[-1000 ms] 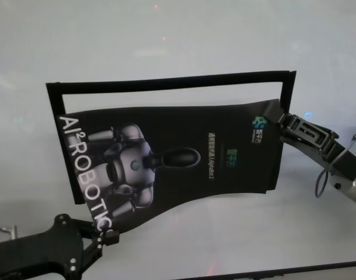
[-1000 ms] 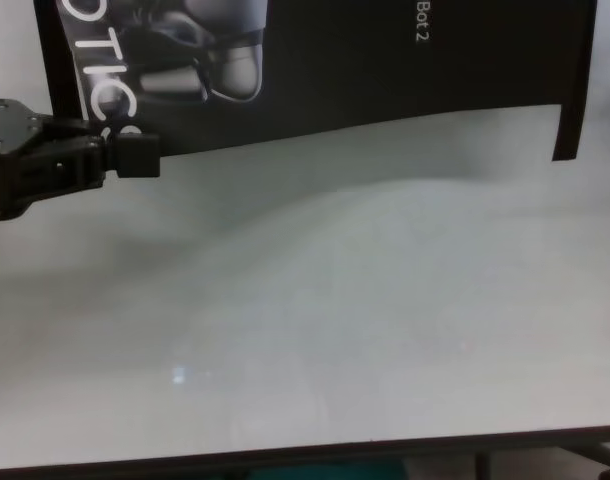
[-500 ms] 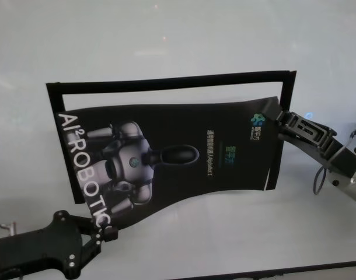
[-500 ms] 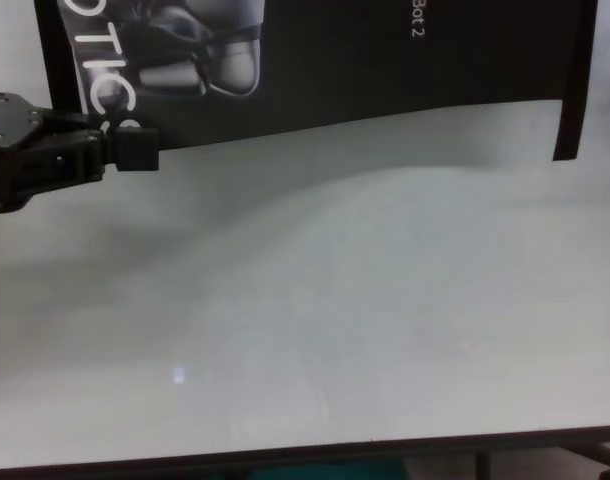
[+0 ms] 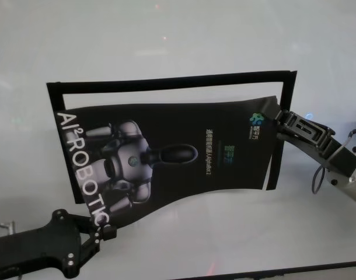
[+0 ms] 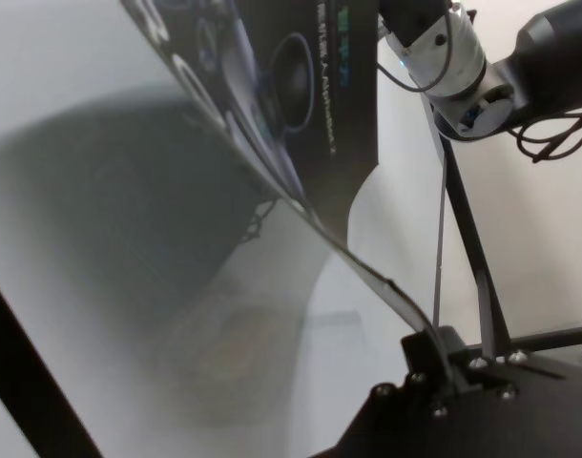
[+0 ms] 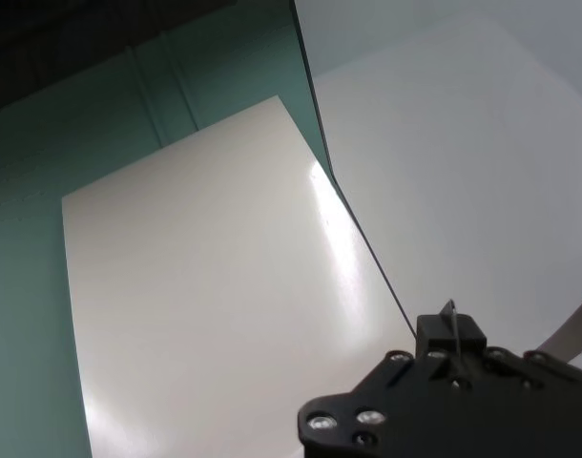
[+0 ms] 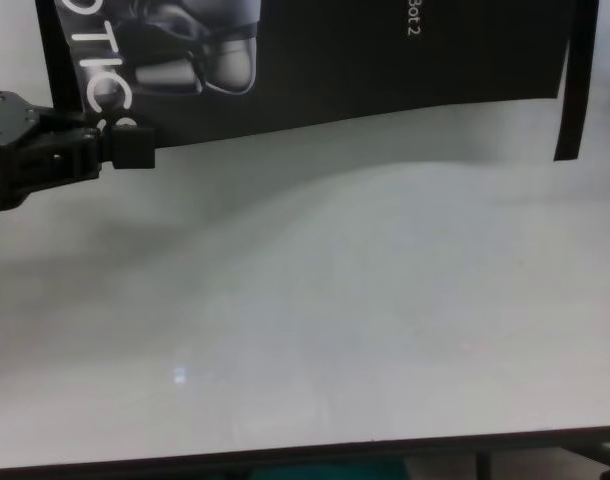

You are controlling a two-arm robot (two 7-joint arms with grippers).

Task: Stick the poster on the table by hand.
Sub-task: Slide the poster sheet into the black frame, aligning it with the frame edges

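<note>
The poster (image 5: 184,154), glossy black with a silver robot figure and white "AI²ROBOTIC" letters, hangs sagging above the white table (image 5: 224,245). My left gripper (image 5: 105,232) is shut on its near-left corner by the letters; it also shows in the chest view (image 8: 135,146) under the poster (image 8: 365,60). My right gripper (image 5: 278,120) is shut on the far-right corner by the small logo. In the left wrist view the poster (image 6: 310,105) runs edge-on into the fingertips (image 6: 426,348). In the right wrist view a thin sheet edge sits in the fingertips (image 7: 449,329).
A black rectangular outline (image 5: 166,83) lies on the table behind and beside the poster; its right strip (image 8: 575,90) shows in the chest view. The table's dark near edge (image 8: 305,458) runs along the bottom. The right arm (image 6: 463,67) shows in the left wrist view.
The poster has shifted slightly left, uncovering the outline's right strip. The left gripper and its corner have barely moved. The right gripper has barely moved.
</note>
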